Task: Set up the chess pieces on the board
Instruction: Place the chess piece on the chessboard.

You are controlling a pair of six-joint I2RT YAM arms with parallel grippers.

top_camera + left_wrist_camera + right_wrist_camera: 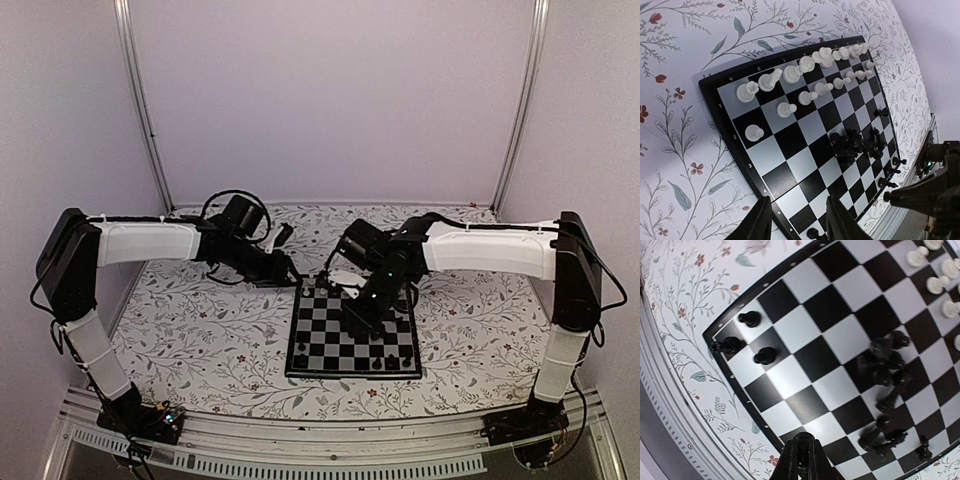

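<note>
Right tool [802,441] pressed together, left tool [799,204] spread, over glossy checkered board [812,357]; rounded black chess pieces [885,362] heaped.

Floral-print table cover [220,340], pale enclosure walls [330,90] w/ two metal corner posts [143,100], slotted rail [330,465] at near edge

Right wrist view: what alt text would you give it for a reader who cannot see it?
A chessboard fills the frame, with a heap of toppled black pieces right of its middle. By the left corner stand three black pieces, white pieces crowd the top right, and the right claw hangs shut at the bottom.
</note>
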